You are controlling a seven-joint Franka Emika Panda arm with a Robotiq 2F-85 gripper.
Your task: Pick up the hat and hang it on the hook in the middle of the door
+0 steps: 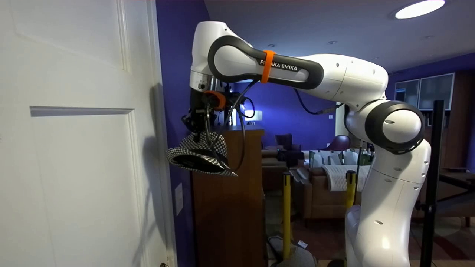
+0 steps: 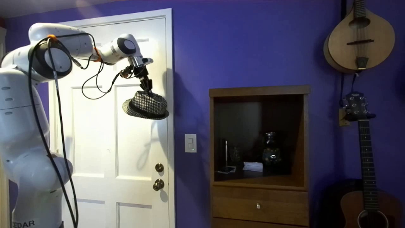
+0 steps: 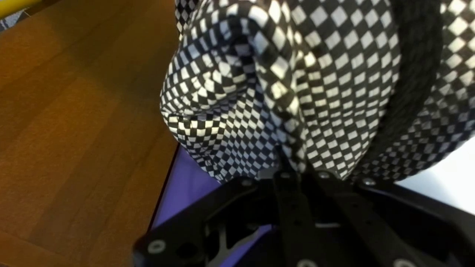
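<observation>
The gripper (image 2: 148,90) clenches a fold in the crown of the checked hat (image 2: 149,104) between its jaws, a hold presumably meant to leave the brim free for hanging, the rest suspended beneath them, seemingly apart from the white door (image 2: 131,148) beyond.

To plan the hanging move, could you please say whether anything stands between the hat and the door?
Nothing visible stands between hat and door; a black cable overlaps the hat in an exterior view. I can't discern the hook.
</observation>
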